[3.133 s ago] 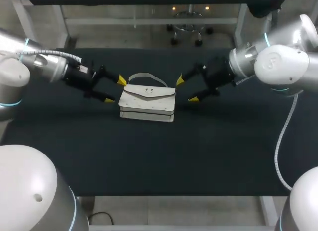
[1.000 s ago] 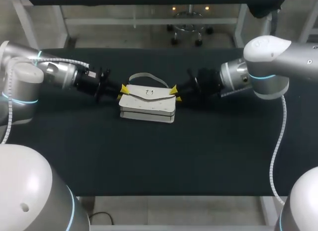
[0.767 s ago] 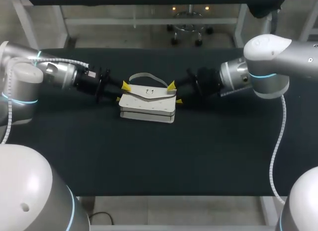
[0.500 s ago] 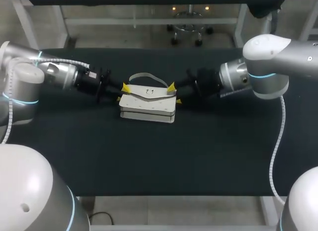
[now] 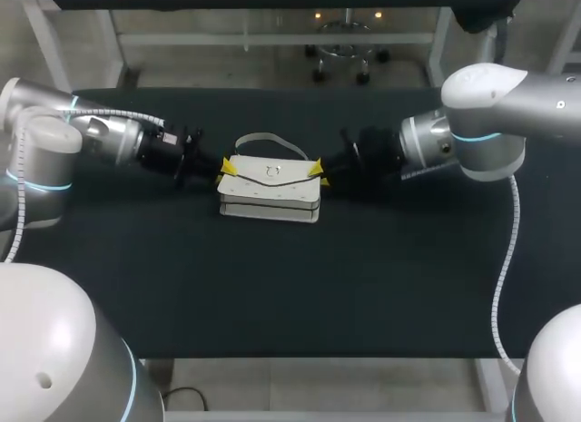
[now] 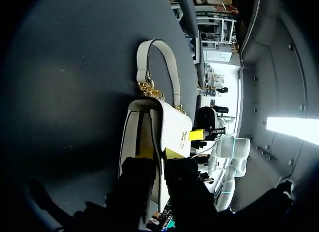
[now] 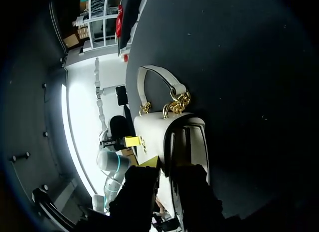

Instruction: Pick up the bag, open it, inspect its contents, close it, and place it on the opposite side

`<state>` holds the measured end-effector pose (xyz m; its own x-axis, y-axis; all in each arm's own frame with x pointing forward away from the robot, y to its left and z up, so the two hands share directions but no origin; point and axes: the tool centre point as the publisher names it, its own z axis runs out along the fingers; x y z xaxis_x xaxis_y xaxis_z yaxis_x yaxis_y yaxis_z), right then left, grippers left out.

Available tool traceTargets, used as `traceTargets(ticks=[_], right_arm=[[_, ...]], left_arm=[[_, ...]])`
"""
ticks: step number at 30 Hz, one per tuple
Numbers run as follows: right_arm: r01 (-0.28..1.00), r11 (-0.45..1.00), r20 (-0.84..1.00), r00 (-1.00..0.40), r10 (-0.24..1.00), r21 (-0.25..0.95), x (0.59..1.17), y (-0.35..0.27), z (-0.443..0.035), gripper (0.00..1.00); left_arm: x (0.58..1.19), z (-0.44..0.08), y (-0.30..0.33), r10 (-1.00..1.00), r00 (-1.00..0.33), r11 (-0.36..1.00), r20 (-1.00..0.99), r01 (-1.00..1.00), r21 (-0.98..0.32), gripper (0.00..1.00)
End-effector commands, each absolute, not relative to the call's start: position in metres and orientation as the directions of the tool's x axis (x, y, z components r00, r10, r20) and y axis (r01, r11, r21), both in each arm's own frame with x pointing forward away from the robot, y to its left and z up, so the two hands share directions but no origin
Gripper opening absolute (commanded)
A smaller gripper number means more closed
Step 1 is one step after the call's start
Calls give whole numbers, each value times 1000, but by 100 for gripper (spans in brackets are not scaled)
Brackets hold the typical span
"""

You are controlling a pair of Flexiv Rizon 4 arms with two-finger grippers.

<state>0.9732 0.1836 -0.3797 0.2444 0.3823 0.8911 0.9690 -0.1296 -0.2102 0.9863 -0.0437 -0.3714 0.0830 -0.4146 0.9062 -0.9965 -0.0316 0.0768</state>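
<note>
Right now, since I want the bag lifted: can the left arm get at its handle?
Probably yes: the handle lies bare on the table behind the bag, close to the left gripper, which would first have to release the bag's end.

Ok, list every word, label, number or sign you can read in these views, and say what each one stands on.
No text can be read in any view.
White leather handbag: no print shows on it.
Small gold metal clasp on its flap: too small to tell whether it bears any letters.
Black table top: no words, numbers or signs show.
</note>
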Motion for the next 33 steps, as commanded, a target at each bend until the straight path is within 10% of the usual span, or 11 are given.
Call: traceTargets(ticks=[1, 20, 24, 33], right_arm=[[970, -129, 892, 239, 383, -204, 971, 183, -376, 93], [977, -120, 882, 212, 420, -177, 950, 175, -359, 100], [977, -122, 880, 211, 425, -176, 944, 172, -357, 69], [983, -116, 879, 181, 441, -144, 933, 170, -350, 49]], left_arm=[[982, -368, -42, -409, 69, -34, 910, -998, 61, 94], [961, -330, -7, -468, 25, -105, 884, -994, -28, 100], [959, -329, 4, -485, 39, -132, 874, -991, -29, 100], [957, -330, 25, -519, 80, -173, 851, -985, -13, 100]])
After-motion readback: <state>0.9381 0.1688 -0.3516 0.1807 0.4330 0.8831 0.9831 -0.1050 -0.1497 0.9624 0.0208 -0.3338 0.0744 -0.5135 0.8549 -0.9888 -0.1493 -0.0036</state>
